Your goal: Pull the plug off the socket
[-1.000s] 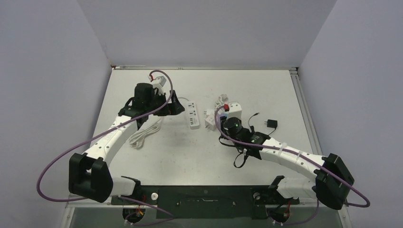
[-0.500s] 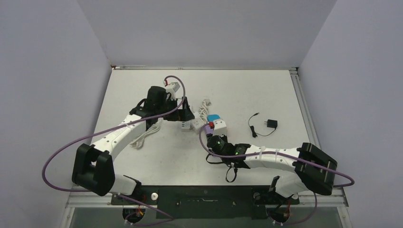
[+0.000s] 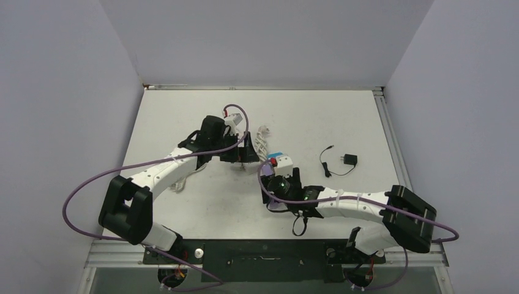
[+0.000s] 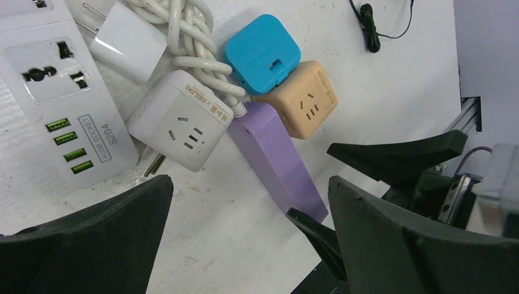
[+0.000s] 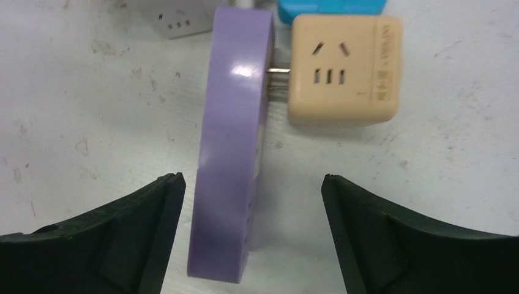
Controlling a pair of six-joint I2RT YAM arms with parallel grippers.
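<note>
Lab test cell, walled white table (image 3: 367, 116)

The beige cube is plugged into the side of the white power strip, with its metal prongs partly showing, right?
Not quite. The beige cube is plugged into the side of the purple strip, not the white one, with its metal prongs partly showing. The right wrist view shows it.
</note>
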